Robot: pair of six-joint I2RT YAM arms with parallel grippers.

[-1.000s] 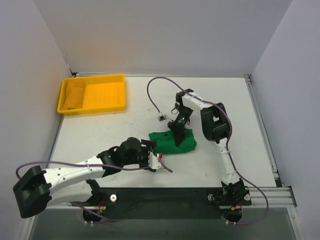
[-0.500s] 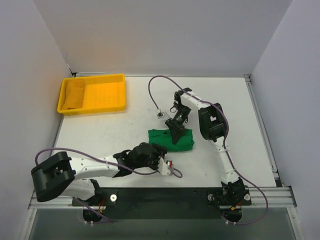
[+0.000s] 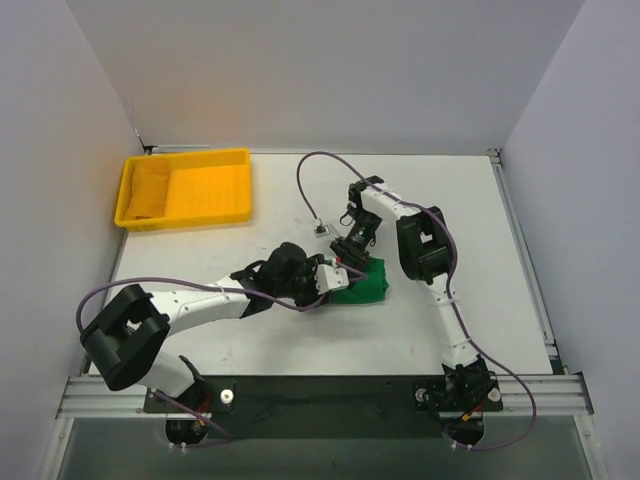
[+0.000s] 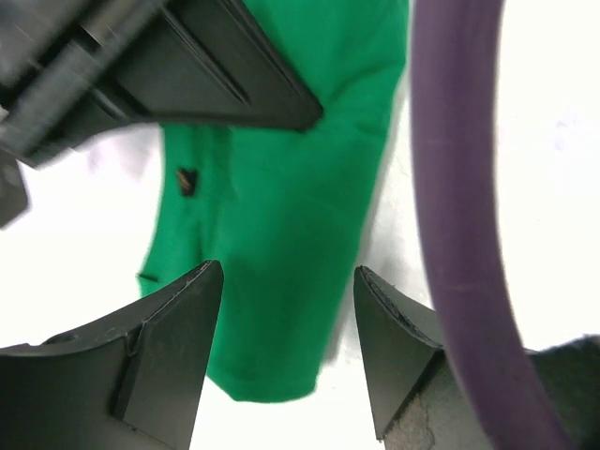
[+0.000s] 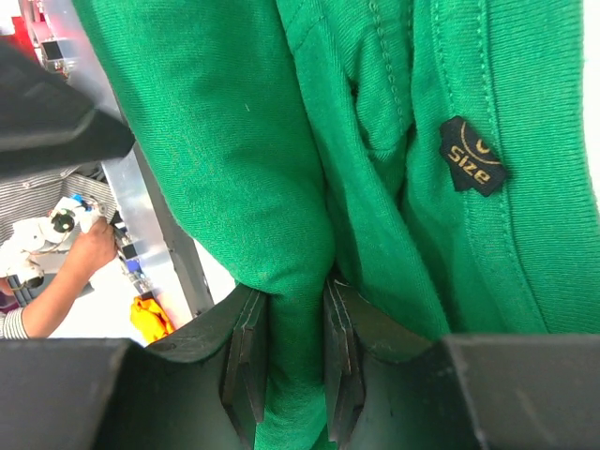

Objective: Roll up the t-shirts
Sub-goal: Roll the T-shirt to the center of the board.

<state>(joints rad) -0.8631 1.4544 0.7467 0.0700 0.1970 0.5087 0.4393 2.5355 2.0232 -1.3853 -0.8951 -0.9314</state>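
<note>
The bright green t-shirt lies bunched on the white table near the middle. My right gripper is at its middle, shut on a fold of the green fabric; a black size tag shows on the shirt. My left gripper has come in from the left, right beside the right gripper. In the left wrist view its fingers stand open over the shirt's lower end, holding nothing. The right gripper's black body crosses the top of that view.
A yellow plastic tray stands at the back left with a yellow cloth in its left end. A purple cable loops across the table behind the shirt and shows close in the left wrist view. White walls enclose the table.
My left arm has swung from the front of the table up and to the right, reaching the shirt's left end. The right gripper stays on the shirt, which is now partly hidden under the left gripper.
</note>
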